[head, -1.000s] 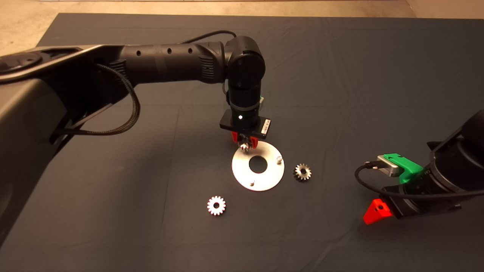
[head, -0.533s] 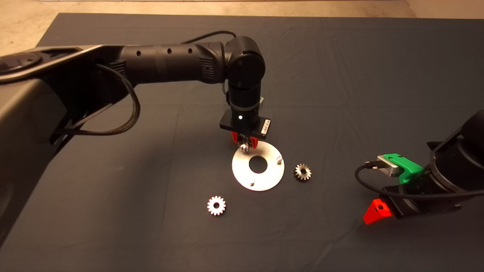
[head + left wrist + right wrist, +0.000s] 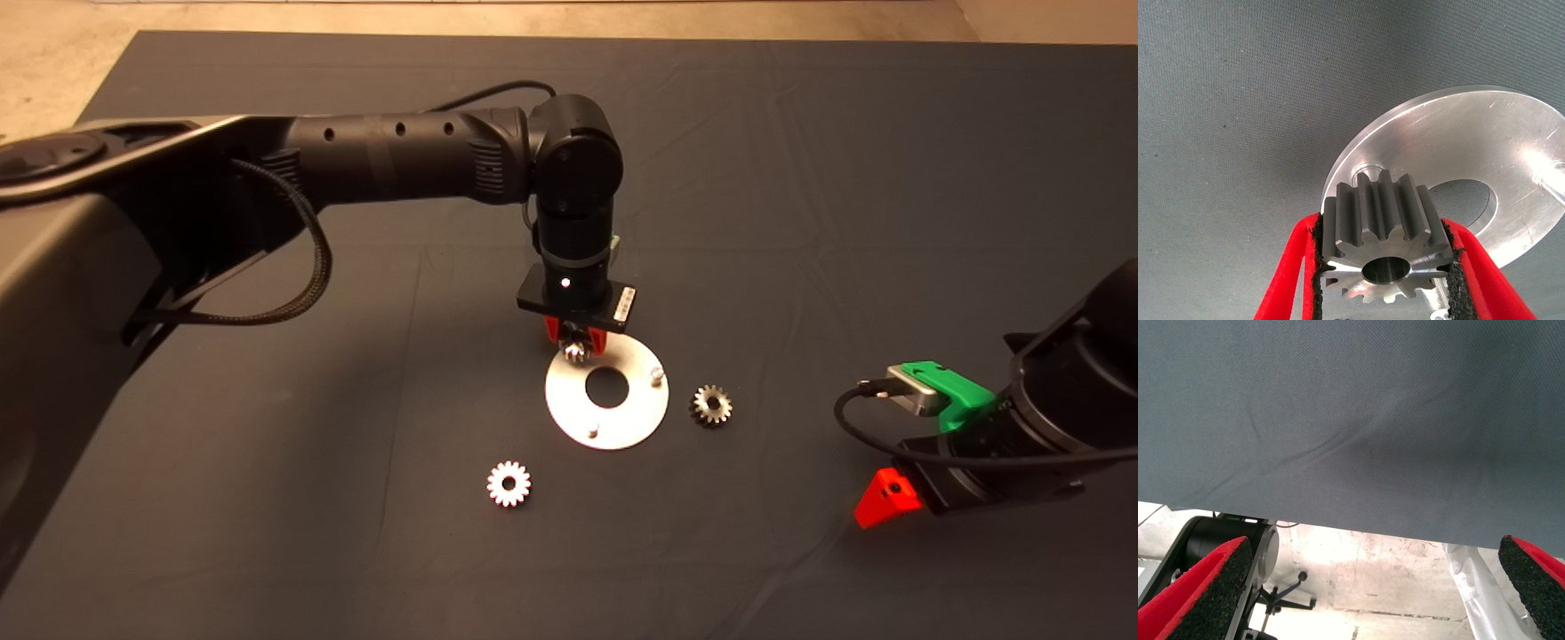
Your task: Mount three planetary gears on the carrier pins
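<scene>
A flat round silver disc [image 3: 569, 404] with a large centre hole lies mid-mat. Two of its carrier pins show bare, one at the right rim [image 3: 656, 374] and one at the near rim [image 3: 591, 433]. My left gripper [image 3: 575, 342] is shut on a planetary gear [image 3: 574, 350] and holds it over the disc's far-left rim. In the left wrist view the gear [image 3: 1386, 237] sits between the black pads, close above the disc [image 3: 1458, 140]. The third pin is hidden under it. Two more gears lie flat on the mat, one right of the disc [image 3: 710, 405], one nearer [image 3: 508, 484].
My right gripper [image 3: 885, 500] waits open at the mat's lower right edge. Its wrist view looks past the mat's edge at the floor and a stand [image 3: 1281, 597].
The left arm has shifted slightly and its gripper has lowered a little with the gear over the disc's far-left rim. The loose gears, disc and right arm have not moved.
</scene>
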Controlling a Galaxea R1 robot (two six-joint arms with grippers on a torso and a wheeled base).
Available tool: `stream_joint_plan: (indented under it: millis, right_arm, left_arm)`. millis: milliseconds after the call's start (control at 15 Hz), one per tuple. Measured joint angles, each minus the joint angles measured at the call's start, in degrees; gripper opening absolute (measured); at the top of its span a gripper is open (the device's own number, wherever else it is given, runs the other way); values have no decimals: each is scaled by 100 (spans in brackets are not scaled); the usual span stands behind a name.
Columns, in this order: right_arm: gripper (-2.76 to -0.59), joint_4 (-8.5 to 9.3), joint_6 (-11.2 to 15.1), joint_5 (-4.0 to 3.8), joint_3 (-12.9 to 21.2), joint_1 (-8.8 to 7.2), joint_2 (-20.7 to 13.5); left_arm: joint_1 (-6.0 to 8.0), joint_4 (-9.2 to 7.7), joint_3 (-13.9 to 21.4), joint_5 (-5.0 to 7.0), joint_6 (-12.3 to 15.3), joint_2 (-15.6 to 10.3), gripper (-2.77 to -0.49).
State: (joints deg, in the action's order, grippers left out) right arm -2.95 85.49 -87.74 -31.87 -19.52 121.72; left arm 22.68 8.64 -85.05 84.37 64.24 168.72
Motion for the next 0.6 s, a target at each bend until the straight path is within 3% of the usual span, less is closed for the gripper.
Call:
stream_joint_plan:
  millis: [600]
  right_arm:
    - [-60,0,0,0,0,0,0]
  left_arm:
    - [0,0,0,-2,-2,0,-237]
